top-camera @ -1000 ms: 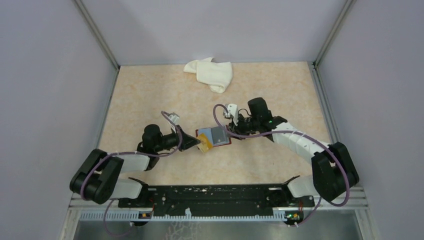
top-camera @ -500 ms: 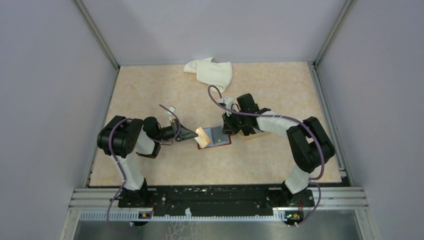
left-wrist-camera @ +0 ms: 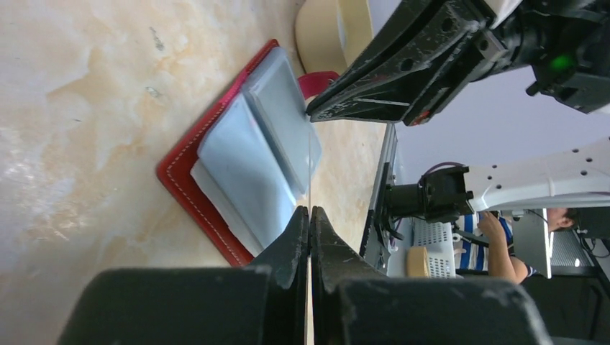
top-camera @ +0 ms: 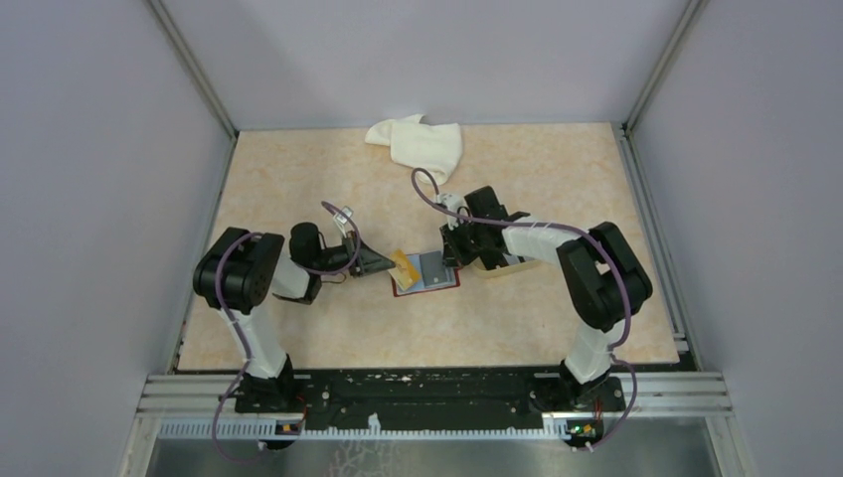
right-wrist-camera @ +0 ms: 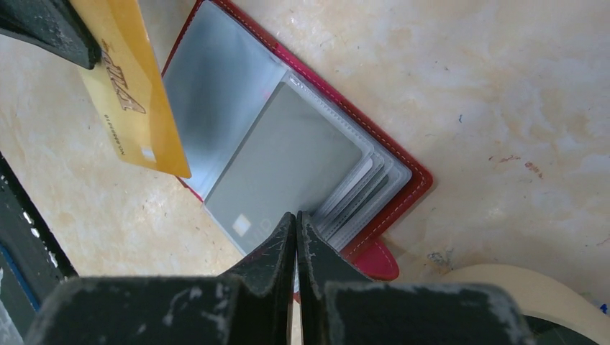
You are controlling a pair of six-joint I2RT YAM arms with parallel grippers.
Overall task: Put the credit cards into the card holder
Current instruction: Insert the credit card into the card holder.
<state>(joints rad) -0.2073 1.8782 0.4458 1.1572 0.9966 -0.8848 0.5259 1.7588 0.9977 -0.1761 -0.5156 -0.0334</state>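
Observation:
The dark red card holder [top-camera: 438, 280] lies open on the table, its clear sleeves fanned out [right-wrist-camera: 360, 188]. A grey card [right-wrist-camera: 288, 158] sits in the top sleeve. My left gripper [top-camera: 386, 264] [left-wrist-camera: 310, 210] is shut on a gold credit card [top-camera: 404, 265] [right-wrist-camera: 133, 93], held on edge and tilted over the holder's left page. My right gripper [top-camera: 449, 253] [right-wrist-camera: 296, 215] is shut at the holder's right edge and pinches the rim of a clear sleeve [left-wrist-camera: 277, 100], which stands slightly raised. The snap tab [right-wrist-camera: 380, 262] pokes out beside the right fingers.
A beige rounded tray [top-camera: 497, 262] [right-wrist-camera: 518, 295] lies just right of the holder, under the right wrist. A crumpled white cloth [top-camera: 418, 144] rests at the back of the table. Grey walls enclose the left, right and rear sides.
The right gripper's jaws have closed at the holder's right edge. Both grippers have turned and come lower by the holder, and the gold card now tilts over its left page.

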